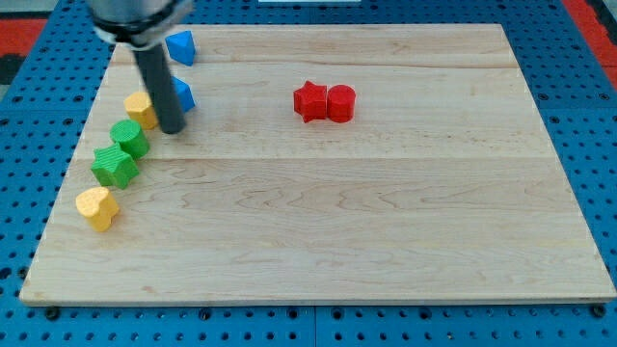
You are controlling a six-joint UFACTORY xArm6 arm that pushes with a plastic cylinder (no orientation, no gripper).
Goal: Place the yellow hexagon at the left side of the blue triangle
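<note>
The yellow hexagon lies near the board's left edge, upper part. My tip stands just to its right, touching or nearly so. A blue block sits right behind the rod, partly hidden; its shape is unclear. Another blue block, perhaps the triangle, lies near the top edge above it. The rod rises to the view's top left.
A green block and a green star-like block lie below-left of the hexagon. A yellow heart-like block is lower left. A red star and a red cylinder touch at upper centre. Wooden board.
</note>
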